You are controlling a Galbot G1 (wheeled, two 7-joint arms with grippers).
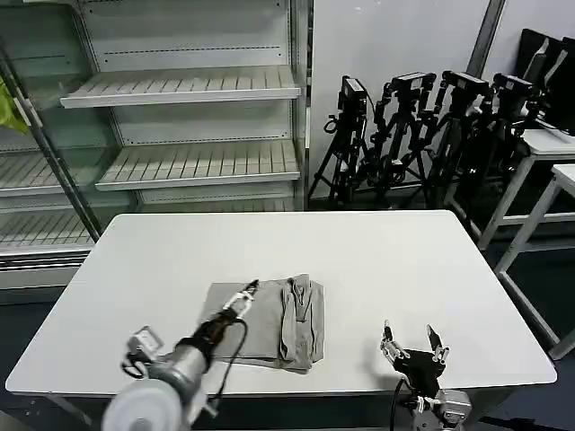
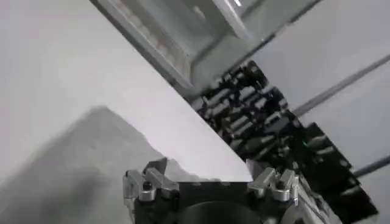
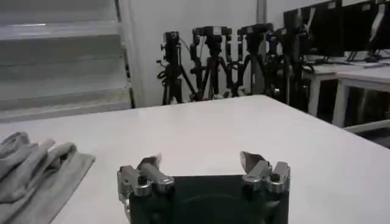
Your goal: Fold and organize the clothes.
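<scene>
The clothes are one light grey shirt (image 1: 269,325), folded into a rough rectangle on the white table (image 1: 377,260), with a bunched ridge along its right side. My left gripper (image 1: 247,293) hovers over the shirt's left half. In the left wrist view this gripper (image 2: 210,178) is open with nothing between its fingers, and grey cloth (image 2: 67,164) lies below it. Near the table's front edge, right of the shirt, my right gripper (image 1: 411,344) stands open. The right wrist view shows its jaws (image 3: 201,163) spread over bare table, with the shirt (image 3: 30,173) off to the side.
An empty white shelving unit (image 1: 189,135) stands behind the table on the left, with a bit of yellow-green cloth (image 1: 9,106) at its edge. Black camera tripods (image 1: 422,135) crowd the back right. More white tables (image 1: 548,162) stand to the right.
</scene>
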